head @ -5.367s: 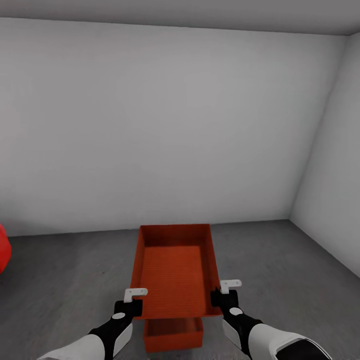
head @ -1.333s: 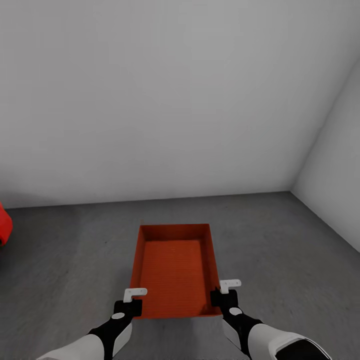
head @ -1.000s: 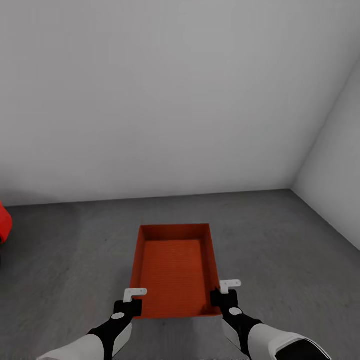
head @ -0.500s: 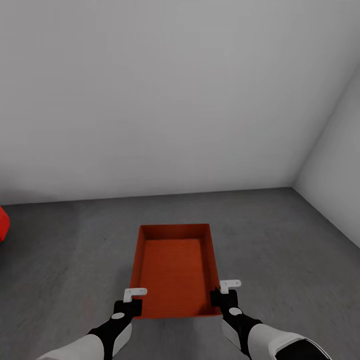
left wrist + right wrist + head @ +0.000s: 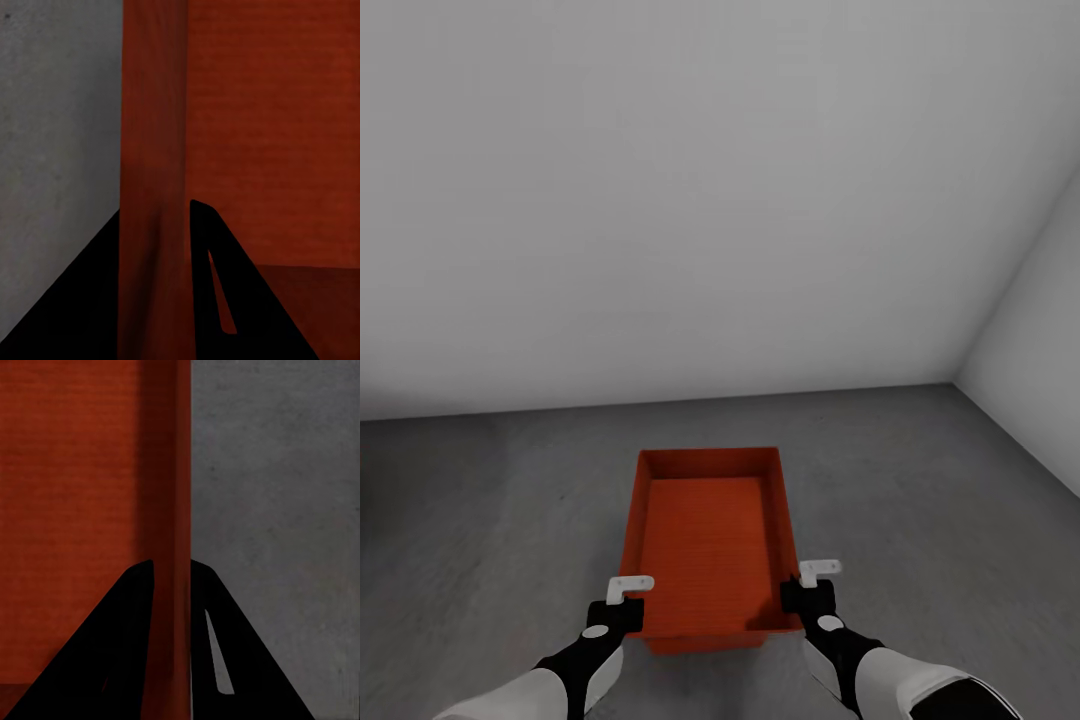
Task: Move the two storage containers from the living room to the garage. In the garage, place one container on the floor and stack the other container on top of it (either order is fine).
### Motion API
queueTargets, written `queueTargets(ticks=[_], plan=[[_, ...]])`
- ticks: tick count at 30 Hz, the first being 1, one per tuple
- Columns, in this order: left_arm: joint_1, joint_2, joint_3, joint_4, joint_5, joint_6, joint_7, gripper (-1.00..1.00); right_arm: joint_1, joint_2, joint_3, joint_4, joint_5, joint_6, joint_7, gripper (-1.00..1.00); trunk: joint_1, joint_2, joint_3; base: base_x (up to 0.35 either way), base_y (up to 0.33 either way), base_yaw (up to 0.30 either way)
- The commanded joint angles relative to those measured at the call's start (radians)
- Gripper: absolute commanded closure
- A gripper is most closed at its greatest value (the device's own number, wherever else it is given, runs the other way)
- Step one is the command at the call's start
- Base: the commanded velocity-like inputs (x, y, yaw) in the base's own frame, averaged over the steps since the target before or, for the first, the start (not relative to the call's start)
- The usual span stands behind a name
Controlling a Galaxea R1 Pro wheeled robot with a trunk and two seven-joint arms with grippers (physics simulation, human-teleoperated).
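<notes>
white arms, black wrists, white fingertips [image 5: 631, 584]

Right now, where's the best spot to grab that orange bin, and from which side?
By its two thin side walls near the near end, one gripper each, from above: left gripper and right gripper already pinch the lidless storage container so.
</notes>
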Motion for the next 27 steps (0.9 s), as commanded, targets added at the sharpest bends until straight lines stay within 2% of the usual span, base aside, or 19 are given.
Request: queueTargets(ticks=[1,12,27], plan=[[-0.001,-0.003,0.002,-0.002,-0.001,-0.002,0.007,1.00,-0.001,0.008,-0.054,0.002,-0.002,0.000,-0.002,1.00,0.001,-0.001,-0.001,0.320,0.000,0.000],[-0.001,-0.003,0.002,-0.002,-0.001,-0.002,0.007,1.00,-0.001,0.008,-0.054,0.002,-0.003,-0.003,-0.002,1.00,0.001,-0.001,-0.001,0.299,0.000,0.000],[-0.001,-0.004,0.002,-0.002,-0.001,-0.002,0.007,1.00,-0.001,0.008,-0.053,0.002,-0.001,-0.002,-0.002,1.00,0.001,-0.001,-0.012,0.029,0.000,0.000]])
